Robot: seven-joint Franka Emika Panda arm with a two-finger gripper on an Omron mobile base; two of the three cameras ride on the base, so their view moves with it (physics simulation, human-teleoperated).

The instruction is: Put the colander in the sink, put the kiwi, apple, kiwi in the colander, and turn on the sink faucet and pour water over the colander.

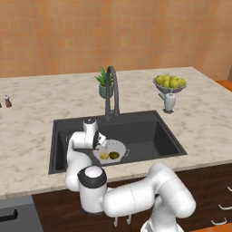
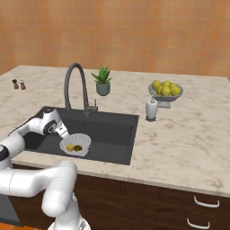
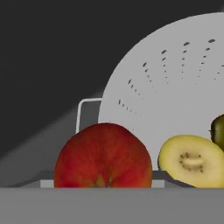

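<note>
potted plant (image 1: pixel 105 83), lemon bowl (image 1: pixel 169 84), shakers (image 2: pixel 19 84)

Red apple (image 3: pixel 103 156), white perforated colander (image 3: pixel 175 92)

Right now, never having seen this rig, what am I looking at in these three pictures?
This is a white robot arm on a driving base. Two pictures look over it from behind, left and right; the third looks along its fingers. It reaches into the dark grey rectangular sink, below the tall dark gooseneck faucet. A small white perforated colander sits there, holding a yellowish cut kiwi and a dark olive kiwi. The red-orange apple sits at the fingers, apparently gripped, beside the colander.
</note>
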